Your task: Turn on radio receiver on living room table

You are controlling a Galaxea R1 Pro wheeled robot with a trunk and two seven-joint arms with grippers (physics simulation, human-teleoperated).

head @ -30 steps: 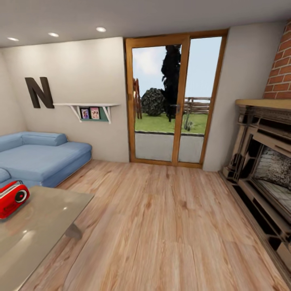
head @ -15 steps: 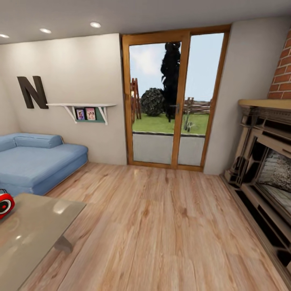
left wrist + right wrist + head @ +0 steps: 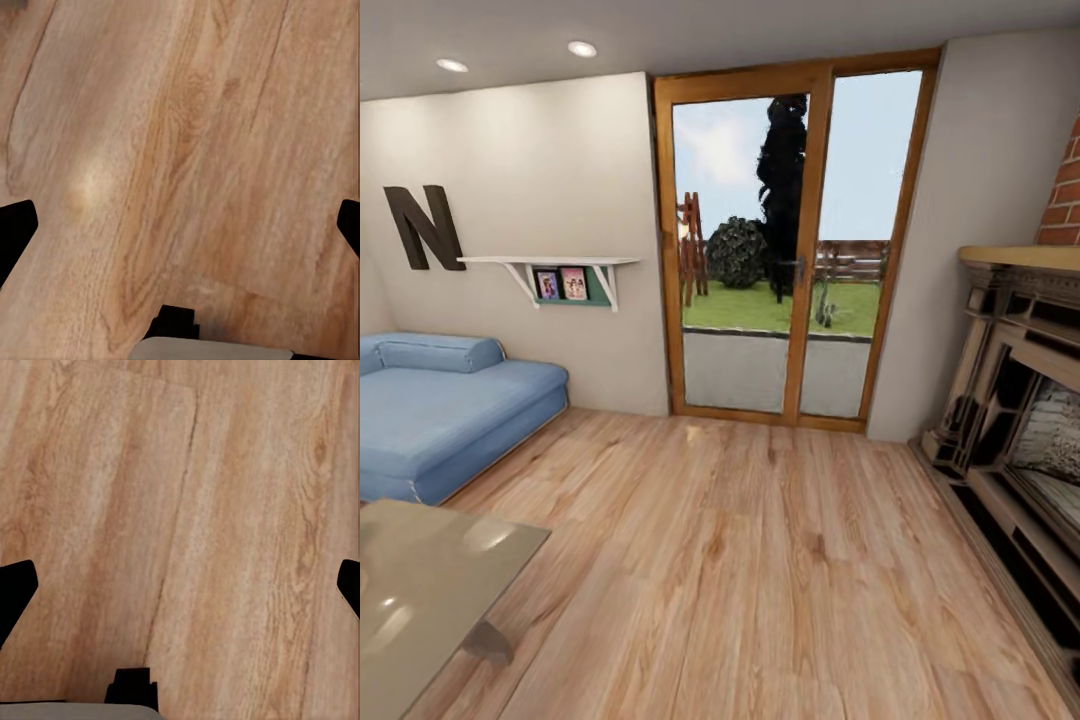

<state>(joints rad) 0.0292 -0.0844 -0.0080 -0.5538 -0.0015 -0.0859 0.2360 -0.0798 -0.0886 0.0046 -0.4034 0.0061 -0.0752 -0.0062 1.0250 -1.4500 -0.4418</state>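
Head view takes in the living room: a corner of the grey glossy tabletop (image 3: 420,580) at lower left, bare where visible, with the blue sofa (image 3: 450,410) behind it; the radio receiver lies outside this frame, so the robot seems in transit. Left wrist view: left gripper (image 3: 180,225) hangs over plank floor (image 3: 187,135), fingers spread, holding nothing. Right wrist view: right gripper (image 3: 180,585) likewise, ready for later.

I see light wood plank floor (image 3: 760,560) spreading ahead of me. The table (image 3: 420,580), grey and glossy, stands on it at my lower left, with the blue sofa (image 3: 450,410) resting on the boards just beyond.
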